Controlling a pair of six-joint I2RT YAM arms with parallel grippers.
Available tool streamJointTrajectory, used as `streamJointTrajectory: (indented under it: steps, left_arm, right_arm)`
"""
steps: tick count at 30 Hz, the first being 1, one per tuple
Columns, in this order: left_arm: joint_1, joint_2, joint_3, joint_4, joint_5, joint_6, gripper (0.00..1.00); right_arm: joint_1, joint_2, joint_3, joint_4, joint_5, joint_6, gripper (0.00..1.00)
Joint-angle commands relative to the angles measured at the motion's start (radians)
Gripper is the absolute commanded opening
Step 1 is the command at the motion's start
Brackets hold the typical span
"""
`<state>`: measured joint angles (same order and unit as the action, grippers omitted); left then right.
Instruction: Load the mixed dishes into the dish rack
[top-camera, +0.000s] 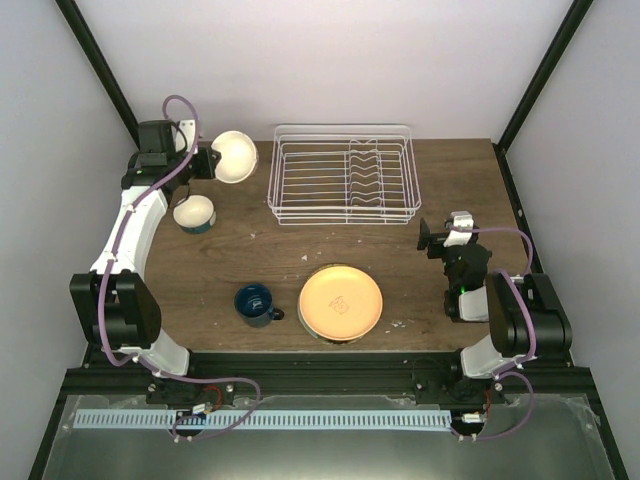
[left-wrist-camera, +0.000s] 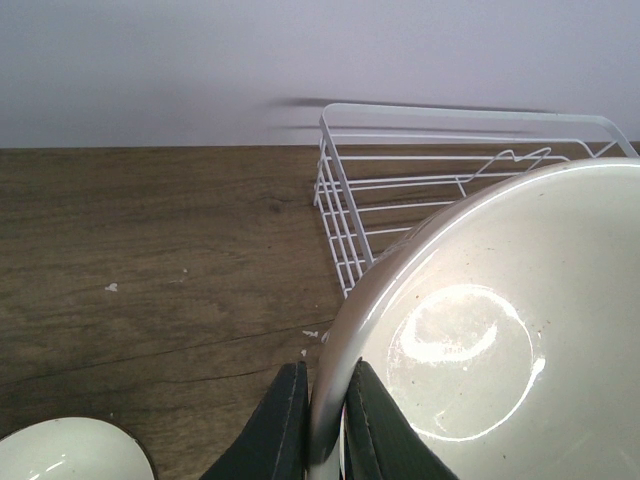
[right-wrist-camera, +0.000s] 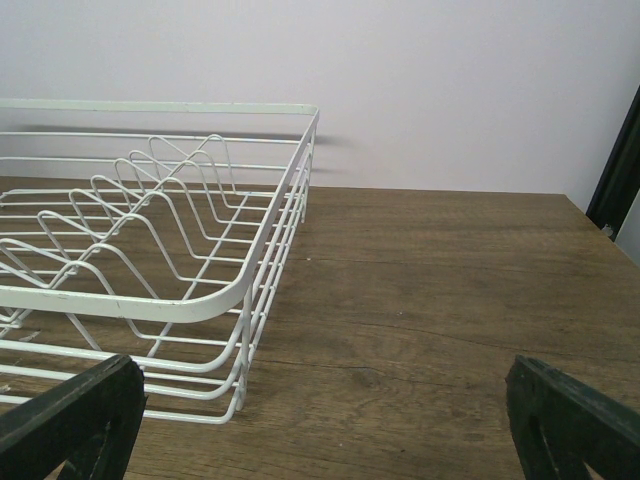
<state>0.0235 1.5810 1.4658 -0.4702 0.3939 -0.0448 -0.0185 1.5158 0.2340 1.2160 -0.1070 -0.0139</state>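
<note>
At the far left, the left gripper (top-camera: 212, 160) is closed tight on the rim of the glossy cream ceramic bowl (top-camera: 237, 157), one finger (left-wrist-camera: 285, 420) outside the wall and one inside. The bowl hangs tilted on edge, seemingly off the wooden table (top-camera: 450, 170), just beside the left end of the white wire dish rack (top-camera: 340, 128) but not over it.

Nearer the arm's base sits the white bowl with a blue outside (top-camera: 194, 212), then the dark blue mug (top-camera: 256, 303), then the orange-yellow plate (top-camera: 340, 302). A pale rim (top-camera: 338, 340) under its near edge may be a second plate. The rack holds nothing, so by my reading no dish is loaded. To the right, the right gripper (top-camera: 435, 238) stands wide open and empty.
</note>
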Motion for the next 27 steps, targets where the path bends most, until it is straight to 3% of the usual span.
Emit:
streamJointTrajectory:
  steps: [1, 8, 20, 25, 27]
  left_arm:
    - [0.003, -0.003, 0.022, 0.091, 0.037, -0.026, 0.0]
    - [0.003, 0.01, 0.029, 0.079, 0.056, -0.019, 0.0]
    - [-0.032, -0.059, -0.127, 0.158, 0.136, -0.032, 0.0]
    - [-0.06, -0.074, -0.151, 0.19, 0.13, -0.048, 0.0]
    - [-0.093, -0.085, -0.159, 0.206, 0.109, -0.035, 0.0]
  right_arm:
    - [-0.009, 0.004, 0.01, 0.015, 0.014, 0.002, 1.0]
    - [-0.009, 0.004, 0.01, 0.015, 0.011, 0.004, 1.0]
    - [-0.004, -0.019, 0.016, -0.009, 0.037, 0.002, 1.0]
    - [0.12, -0.223, 0.295, -0.631, 0.203, -0.085, 1.0]
    - [0.163, -0.273, 0.498, -0.892, 0.159, -0.038, 1.0]
